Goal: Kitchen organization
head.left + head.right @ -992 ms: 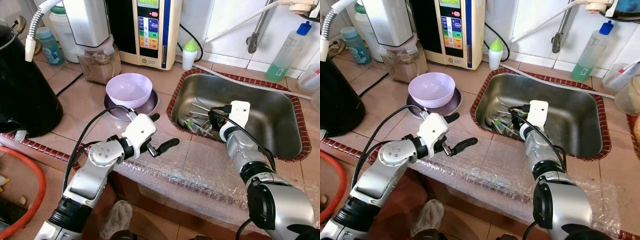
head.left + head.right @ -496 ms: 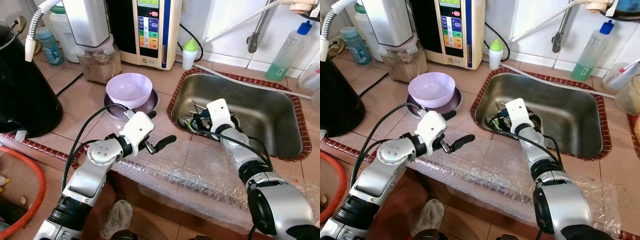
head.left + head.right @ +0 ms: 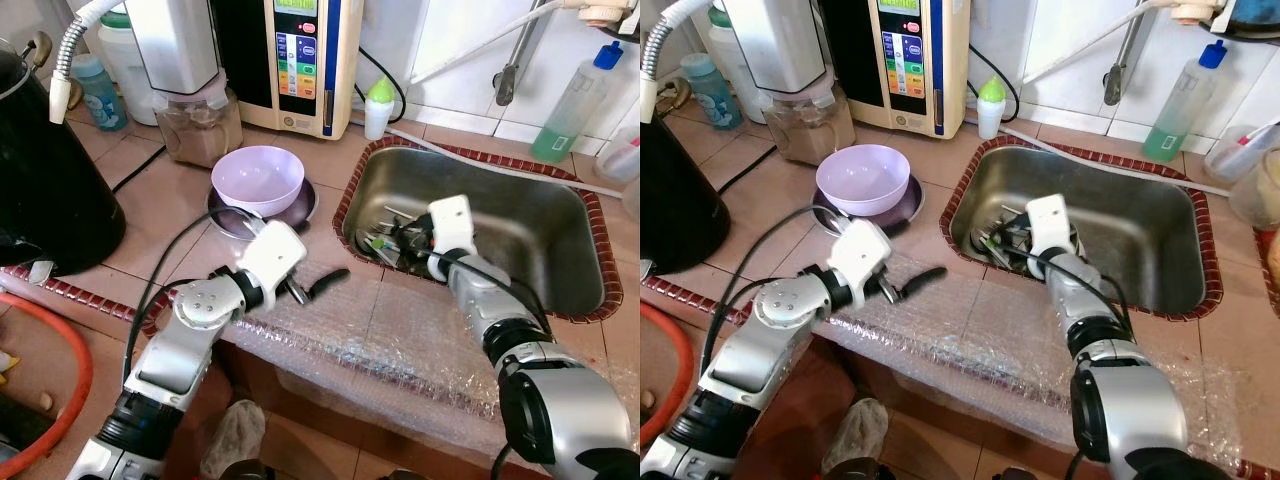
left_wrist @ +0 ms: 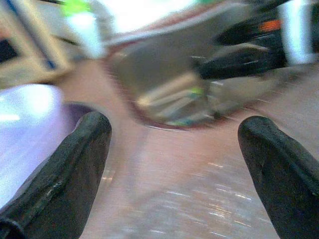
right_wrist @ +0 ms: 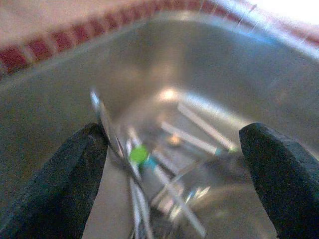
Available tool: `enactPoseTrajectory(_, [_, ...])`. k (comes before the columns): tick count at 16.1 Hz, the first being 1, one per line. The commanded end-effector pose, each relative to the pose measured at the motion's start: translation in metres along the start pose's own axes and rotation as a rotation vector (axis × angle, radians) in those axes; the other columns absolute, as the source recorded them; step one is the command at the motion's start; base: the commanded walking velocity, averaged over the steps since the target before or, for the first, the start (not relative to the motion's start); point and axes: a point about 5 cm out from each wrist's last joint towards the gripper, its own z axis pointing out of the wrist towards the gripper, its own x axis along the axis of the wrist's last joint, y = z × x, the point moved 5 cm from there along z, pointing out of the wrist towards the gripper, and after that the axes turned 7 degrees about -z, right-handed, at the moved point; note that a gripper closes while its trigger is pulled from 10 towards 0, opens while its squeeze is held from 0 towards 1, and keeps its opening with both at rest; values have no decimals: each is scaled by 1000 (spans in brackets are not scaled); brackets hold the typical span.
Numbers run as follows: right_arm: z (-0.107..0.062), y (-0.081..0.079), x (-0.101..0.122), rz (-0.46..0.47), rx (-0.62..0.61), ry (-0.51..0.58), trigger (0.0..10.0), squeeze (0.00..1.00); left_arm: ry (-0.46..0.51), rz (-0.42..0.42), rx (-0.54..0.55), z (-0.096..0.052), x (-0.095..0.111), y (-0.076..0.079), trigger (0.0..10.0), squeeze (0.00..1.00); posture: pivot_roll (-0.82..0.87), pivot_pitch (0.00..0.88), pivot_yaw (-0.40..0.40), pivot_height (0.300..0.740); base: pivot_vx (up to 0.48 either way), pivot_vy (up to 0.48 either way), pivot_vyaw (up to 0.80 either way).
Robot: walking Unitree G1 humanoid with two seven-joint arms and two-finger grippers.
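Observation:
Several pieces of cutlery (image 3: 385,240) lie in a heap at the near left of the steel sink (image 3: 540,235), some with green handles (image 5: 138,154). My right gripper (image 3: 405,236) is down inside the sink, open, its fingers (image 5: 60,184) spread on either side of the heap with nothing held between them. My left gripper (image 3: 912,253) hovers open above the counter in front of the purple bowl (image 3: 258,178), which sits on a dark plate (image 3: 303,208). Its fingers (image 4: 65,174) hold nothing.
Bubble wrap (image 3: 400,340) covers the counter's front edge. A black kettle (image 3: 40,180) stands at the left. At the back are a blender jar (image 3: 200,120), a water machine (image 3: 300,60), a small green-capped bottle (image 3: 378,105) and a green soap bottle (image 3: 570,110).
My right wrist swung left and then slightly back inside the sink, staying open over the cutlery. My left gripper barely moved.

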Motion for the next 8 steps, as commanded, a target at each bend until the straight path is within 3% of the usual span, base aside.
enactPoseTrajectory(1, [3,5,29,14,-32,128,10000,1000,53,27,97,-1,14,-20,10000,1000,73,0,27,740,0,0,0])
enactPoseTrajectory(4, [-6,-20,42,19,34,261,10000,1000,120,7,263,-5,28,-47,10000,1000,65,9,28,740,0,0,0])
enactPoseTrajectory(7, [-28,-57,55,37,133,402,10000,1000,140,-58,435,-12,32,-81,10000,1000,52,31,38,740,0,0,0])
enactPoseTrajectory(8, [-40,-69,58,35,170,440,10000,1000,158,-130,475,-13,34,-93,10000,1000,37,47,48,740,0,0,0])
